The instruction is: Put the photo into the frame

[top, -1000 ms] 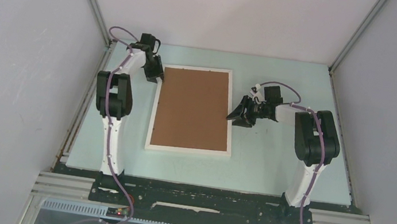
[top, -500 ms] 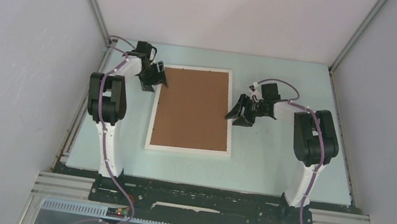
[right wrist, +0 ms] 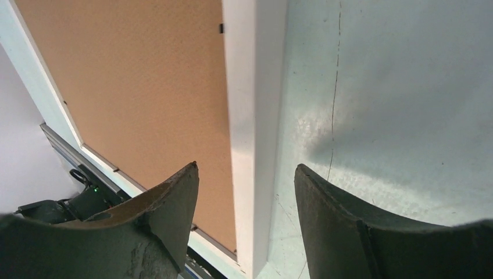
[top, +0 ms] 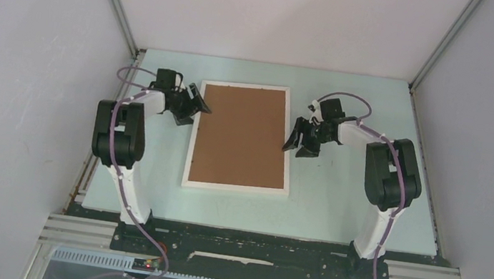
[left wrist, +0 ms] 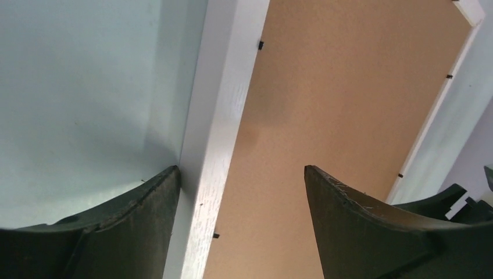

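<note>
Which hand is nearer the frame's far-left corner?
Left. The left hand straddles the frame's left rail close to that corner; the right hand straddles the right rail, across the brown backing board.

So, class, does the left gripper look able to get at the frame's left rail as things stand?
Probably yes. The left gripper is open astride the frame rail, over table on one side and backing board on the other; nothing lies between.
</note>
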